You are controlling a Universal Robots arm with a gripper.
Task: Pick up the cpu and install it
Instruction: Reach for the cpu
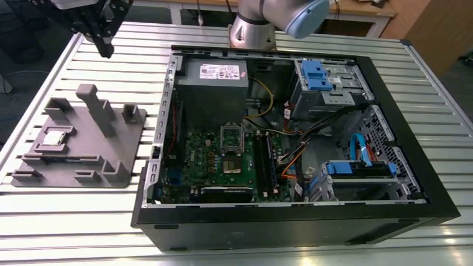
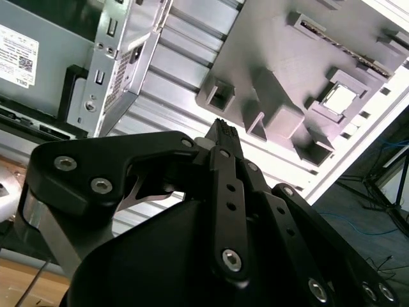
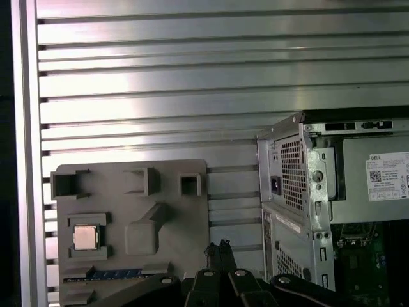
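The cpu (image 1: 56, 137) top is shiny metal, its holder (image 1: 127, 147) matt grey plastic, the table (image 1: 74, 221) ribbed, glossy metal.

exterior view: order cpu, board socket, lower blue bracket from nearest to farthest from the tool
1. Small silver square cpu, in the grey moulded tray on the exterior view's left, the black tool's side.
2. Metal-framed rectangular socket, on the green motherboard inside the black case.
3. Lower blue plastic bracket, toward the exterior view's right.

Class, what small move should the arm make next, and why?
Probably carry the hand over the cpu: the hand hangs shut and empty above the table, apart from the cpu, which lies in the grey holder.
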